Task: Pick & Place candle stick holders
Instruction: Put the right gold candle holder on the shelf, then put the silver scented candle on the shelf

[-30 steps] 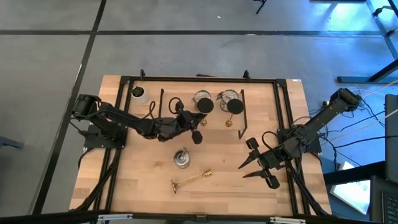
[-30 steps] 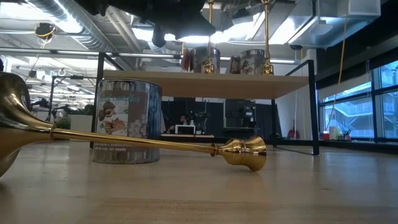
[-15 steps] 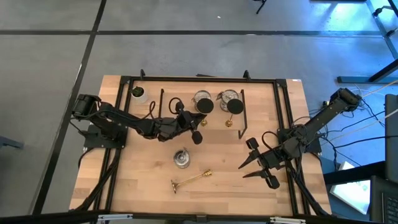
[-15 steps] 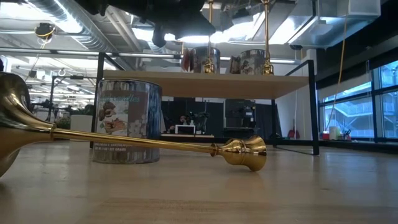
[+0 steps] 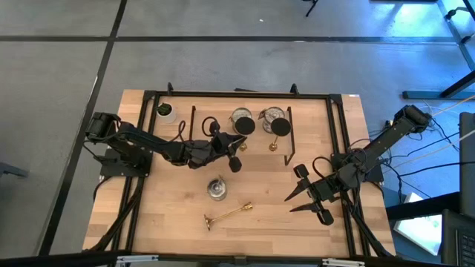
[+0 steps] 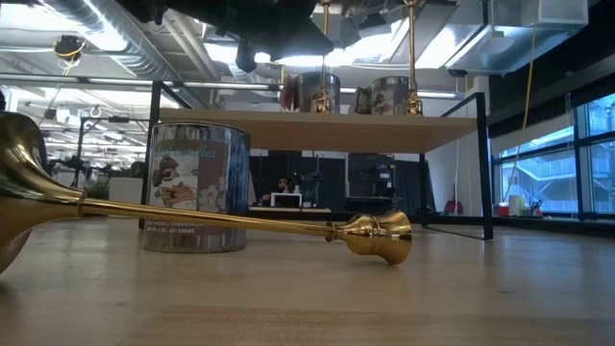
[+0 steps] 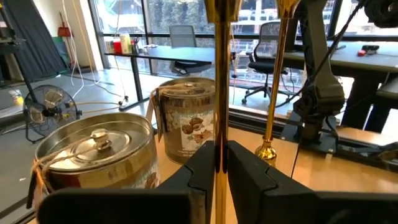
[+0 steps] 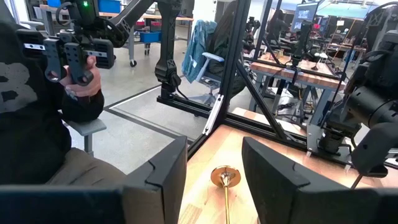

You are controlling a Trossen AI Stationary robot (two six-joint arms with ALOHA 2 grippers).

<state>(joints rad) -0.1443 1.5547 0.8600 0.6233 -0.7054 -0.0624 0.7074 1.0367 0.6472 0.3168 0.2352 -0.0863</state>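
Note:
One gold candle stick holder [image 5: 241, 127] stands upside down on the rack's shelf, its stem between the fingers of my left gripper [image 5: 237, 146], which is shut on it. A second holder [image 5: 280, 127] stands to its right. Behind them on the shelf are two silvery cups [image 5: 241, 117] [image 5: 273, 115]. A third cup [image 5: 216, 188] stands on the table, and near the front edge a third gold stick [image 5: 228, 215] lies on its side. My right gripper [image 5: 308, 194] waits open at the table's right. My left gripper pinches the upside-down holder's thin stem [image 7: 219, 134] between its two fingers [image 7: 205, 165]. The fingers come in level from the table's left and lie across the stem. The holder stays upside down; in the low view its small cup end appears to rest on the shelf.
The black wire rack [image 5: 178, 96] frames the table's far half, with the wooden shelf [image 6: 317, 130] raised above the tabletop. A small white pot with a plant [image 5: 165, 111] sits at the far left. A seated person [image 8: 37, 112] shows beyond the table. Bare tabletop [image 5: 274, 222] lies at the near right.

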